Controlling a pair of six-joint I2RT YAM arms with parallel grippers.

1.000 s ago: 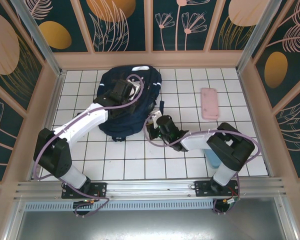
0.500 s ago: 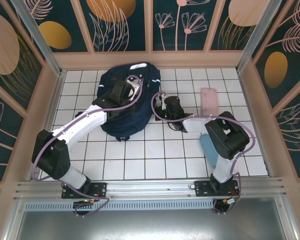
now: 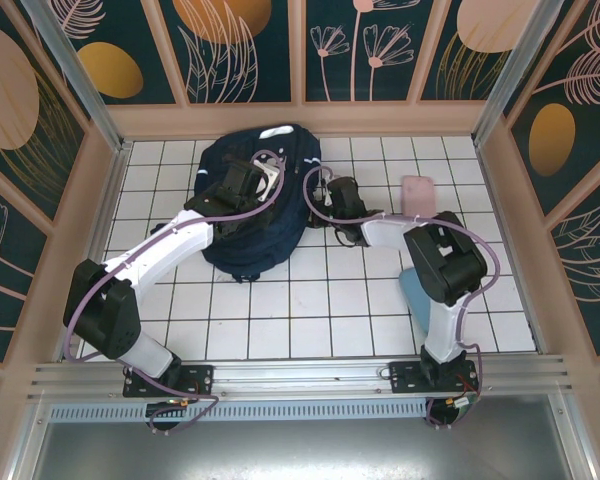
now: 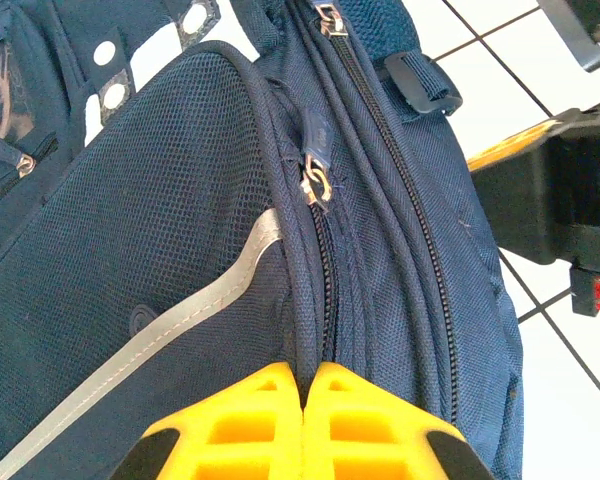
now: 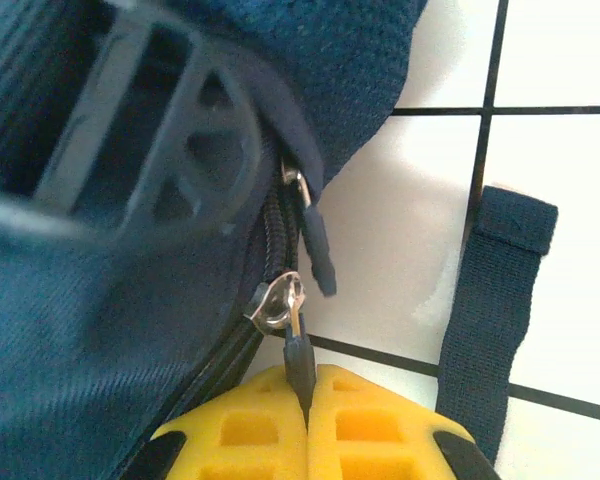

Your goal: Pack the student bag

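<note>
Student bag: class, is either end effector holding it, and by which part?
The right end effector pinches the student bag's zipper pull. The left end effector is shut on a fabric seam beside its zipper.

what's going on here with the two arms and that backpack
Both arms are on the student bag, which lies on the far side of the tiled table. The left pincer is shut on a fabric ridge beside a zipper on the bag. The right pincer is shut on a zipper pull at the bag's right edge. A pink case lies on the tiles to the right, not yet packed.
</note>
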